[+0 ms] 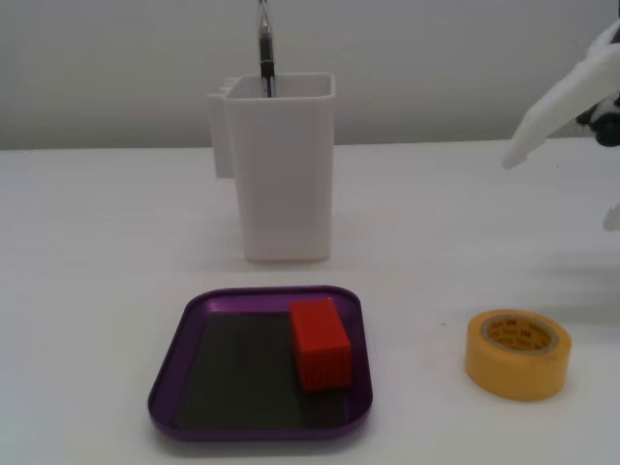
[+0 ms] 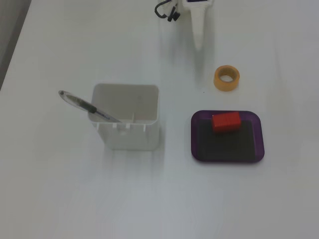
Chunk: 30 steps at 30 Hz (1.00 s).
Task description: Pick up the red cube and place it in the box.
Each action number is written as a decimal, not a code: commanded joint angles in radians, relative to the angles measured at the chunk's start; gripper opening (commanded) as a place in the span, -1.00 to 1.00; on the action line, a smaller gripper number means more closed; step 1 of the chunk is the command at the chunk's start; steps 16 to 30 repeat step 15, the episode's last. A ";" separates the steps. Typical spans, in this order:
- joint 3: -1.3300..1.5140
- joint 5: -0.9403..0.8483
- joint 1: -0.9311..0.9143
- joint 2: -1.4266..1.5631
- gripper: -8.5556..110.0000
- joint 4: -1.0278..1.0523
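The red cube (image 1: 321,343) lay inside the purple tray (image 1: 170,382), against its rim nearest the yellow tape roll (image 1: 517,353), so the placing looked done, while the gripper (image 2: 198,44) hung empty over the table, clear of the tray, its finger spacing unclear.

White table (image 1: 107,242) filling both fixed views, matte and smooth, softly and evenly lit, with only faint pale shadows. Behind its far edge in a fixed view, a plain light-grey wall (image 1: 436,58), bare and without seams, meeting the tabletop along a straight horizontal line. In the top-down fixed view, the same white surface (image 2: 75,199) running to every side but one: at the upper left corner, a slanted table edge with a darker grey strip of wall (image 2: 10,30) beyond it. Slight greyish cast overall, no hard highlights.
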<state>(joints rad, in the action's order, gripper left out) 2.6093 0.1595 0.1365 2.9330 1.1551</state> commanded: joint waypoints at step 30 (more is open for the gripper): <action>0.324 -0.008 -0.002 0.316 -0.53 -0.031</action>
